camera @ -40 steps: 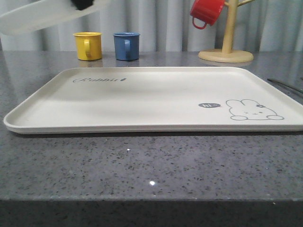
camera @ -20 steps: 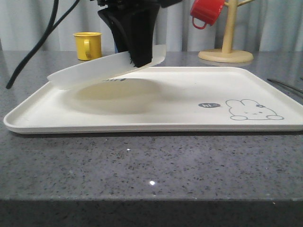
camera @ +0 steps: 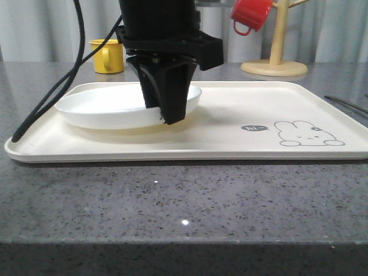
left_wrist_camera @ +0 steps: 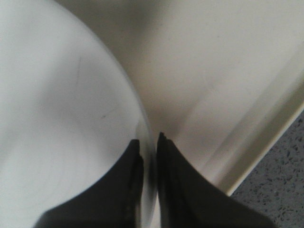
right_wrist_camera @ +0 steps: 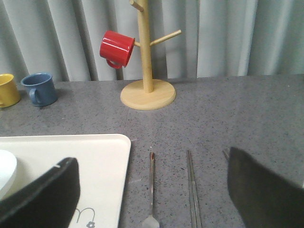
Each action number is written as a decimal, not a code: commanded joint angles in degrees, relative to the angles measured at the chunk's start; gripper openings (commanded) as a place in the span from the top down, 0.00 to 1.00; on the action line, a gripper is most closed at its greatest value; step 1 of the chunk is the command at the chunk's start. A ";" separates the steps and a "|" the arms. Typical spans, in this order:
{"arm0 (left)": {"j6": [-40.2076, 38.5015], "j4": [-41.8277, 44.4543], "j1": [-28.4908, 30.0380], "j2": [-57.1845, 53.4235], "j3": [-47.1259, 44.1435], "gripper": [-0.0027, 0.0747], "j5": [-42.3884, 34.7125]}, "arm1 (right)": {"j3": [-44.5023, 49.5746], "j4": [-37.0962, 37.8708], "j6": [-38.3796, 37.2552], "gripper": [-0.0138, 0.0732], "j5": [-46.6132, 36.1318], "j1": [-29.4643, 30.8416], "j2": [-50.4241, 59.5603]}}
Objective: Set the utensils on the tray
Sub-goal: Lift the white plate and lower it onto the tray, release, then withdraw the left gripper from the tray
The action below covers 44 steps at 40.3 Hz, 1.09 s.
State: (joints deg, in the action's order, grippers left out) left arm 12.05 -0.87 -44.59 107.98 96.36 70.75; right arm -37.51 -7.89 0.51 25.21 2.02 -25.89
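The round white plate (camera: 103, 106) lies low over the left half of the cream tray (camera: 259, 103), level and seemingly touching it. My left gripper (camera: 167, 118) comes straight down and is shut on the plate's right rim. In the left wrist view its fingertips (left_wrist_camera: 164, 147) pinch the plate (left_wrist_camera: 57, 118) edge over the tray (left_wrist_camera: 204, 71). My right gripper (right_wrist_camera: 149, 159) is open above the grey table right of the tray (right_wrist_camera: 71, 152). Below it lie the spoon (right_wrist_camera: 151, 190) and the chopsticks (right_wrist_camera: 192, 190); a third metal handle tip (right_wrist_camera: 225, 153) is mostly hidden by a finger.
A yellow mug (camera: 106, 54) stands behind the tray, with a blue mug (right_wrist_camera: 40, 89) beside it. A red mug (camera: 250, 14) hangs on a wooden mug tree (camera: 276, 57) at the back right. The left arm's cable (camera: 46, 109) drapes over the tray's left edge.
The left gripper has carried the plate down from high at the upper left, tilted, to lie level on the tray's left half.
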 commanded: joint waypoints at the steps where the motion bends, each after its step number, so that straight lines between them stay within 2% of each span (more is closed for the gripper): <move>1: -0.58 -0.79 -0.35 -2.33 1.16 0.67 2.02 | -1.87 -0.10 0.37 0.09 -4.46 0.24 -0.66; 6: -0.58 -0.79 -0.35 -2.32 1.55 0.48 2.02 | -1.87 -0.10 0.37 0.09 -4.46 0.24 -0.66; 14: -0.44 -0.46 -0.24 -6.64 4.51 0.47 2.02 | -1.87 -0.10 0.37 0.09 -4.46 0.24 -0.66; 17: -0.11 0.87 0.20 -9.03 4.40 0.52 2.02 | -1.87 -0.10 0.37 0.09 -4.46 0.24 -0.66; 21: -0.11 3.37 2.28 -11.91 3.57 0.68 2.02 | -1.87 -0.10 0.37 0.09 -4.46 0.24 -0.66; 25: -0.11 3.79 6.76 -15.26 1.64 0.87 2.02 | -1.87 -0.10 0.37 0.09 -4.46 0.24 -0.66; 29: -0.71 3.79 12.06 -18.91 -1.59 0.99 2.02 | -1.87 -0.10 0.37 0.09 -4.46 0.24 -0.66; 35: -1.66 0.87 22.81 -26.69 -9.50 0.99 -1.42 | -1.87 -0.10 0.37 0.09 -4.46 0.24 -0.66; 44: -1.90 -4.68 35.27 -40.82 -25.75 0.99 -15.02 | -1.87 -0.10 0.37 0.09 -4.46 0.24 -0.66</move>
State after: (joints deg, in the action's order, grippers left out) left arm 10.93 -3.37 -11.95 73.21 73.70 62.30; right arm -37.51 -7.89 0.51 25.21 2.02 -25.89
